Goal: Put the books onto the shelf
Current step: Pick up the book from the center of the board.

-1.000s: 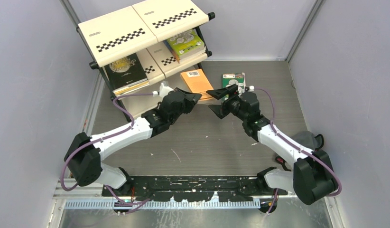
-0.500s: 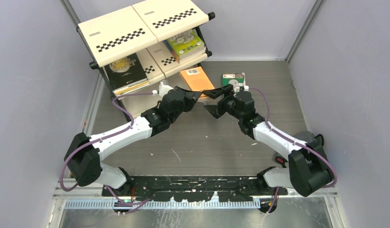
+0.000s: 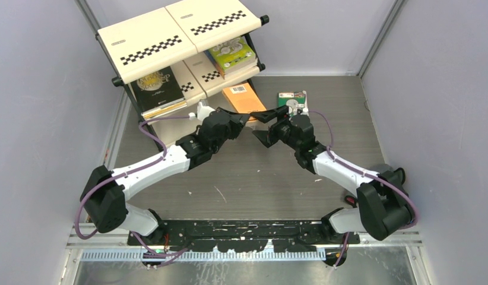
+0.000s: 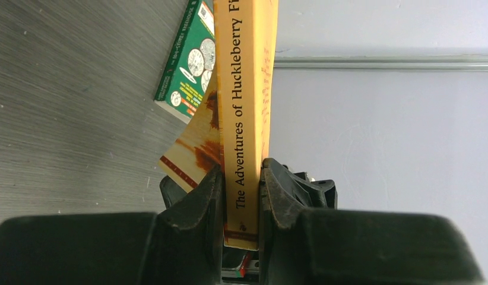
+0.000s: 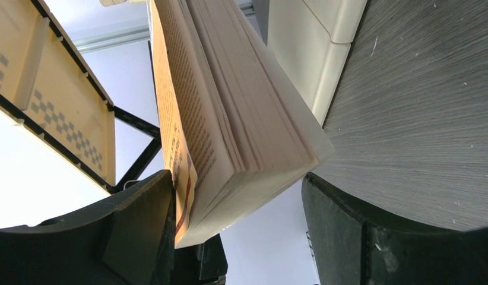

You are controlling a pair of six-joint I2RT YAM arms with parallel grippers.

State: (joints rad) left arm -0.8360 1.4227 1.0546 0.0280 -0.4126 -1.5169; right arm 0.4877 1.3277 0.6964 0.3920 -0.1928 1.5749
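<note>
The orange book (image 4: pixel 244 119) is pinched at the spine by the left end effector (image 4: pixel 241 184), just beside the shelf (image 3: pixel 170 35). The right end effector (image 5: pixel 237 196) is spread around its pages (seemingly untouched). The book is judged light and floppy, so it is best gripped at the spine.

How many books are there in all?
4. Black book and lime book on the shelf, orange book clamped in the left jaws, green book flat on the table. More may be hidden.
</note>
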